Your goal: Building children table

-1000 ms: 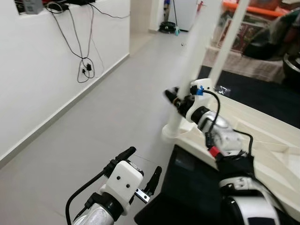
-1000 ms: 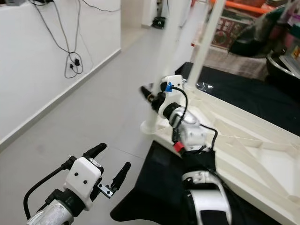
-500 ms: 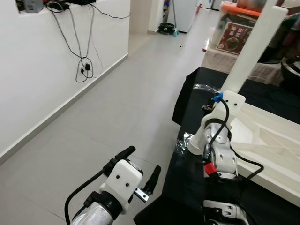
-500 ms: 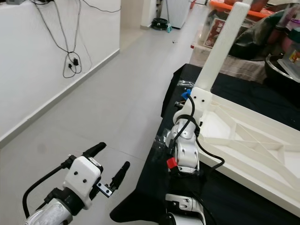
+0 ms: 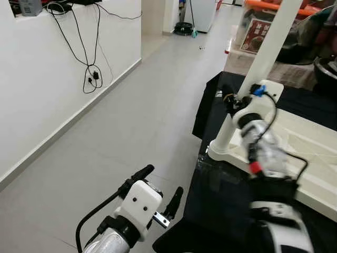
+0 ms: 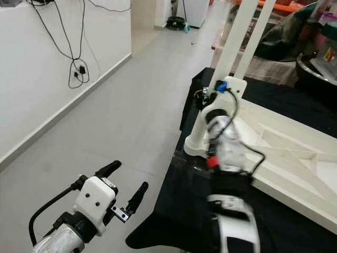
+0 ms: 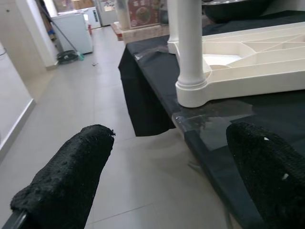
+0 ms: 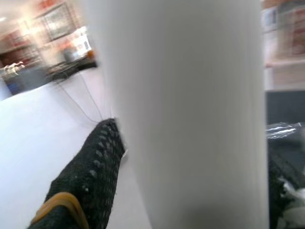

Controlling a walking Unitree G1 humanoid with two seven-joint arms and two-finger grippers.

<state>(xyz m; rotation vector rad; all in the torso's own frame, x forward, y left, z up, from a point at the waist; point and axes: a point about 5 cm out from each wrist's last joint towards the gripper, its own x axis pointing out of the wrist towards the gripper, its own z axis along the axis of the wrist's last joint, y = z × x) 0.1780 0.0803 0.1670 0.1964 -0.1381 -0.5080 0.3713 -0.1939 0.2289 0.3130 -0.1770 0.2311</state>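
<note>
Clearly, the right gripper (image 6: 204,98), fingers clasped round the white table leg (image 5: 230,126) at the near corner of the upturned tabletop (image 6: 279,145) on the black table (image 5: 231,208), should, I judge, hold it plumb while seating it, left gripper (image 5: 159,191) idle and spread.

Bare floor (image 5: 131,116) leftward (wide open), table leg (image 5: 266,55) blocking right tool (image 5: 230,100)

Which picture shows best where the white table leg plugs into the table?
The left wrist view: the table leg stands unblocked, its round foot seated on the table top corner. In the eye views the right gripper covers part of it; the right wrist view shows blurry white.
</note>
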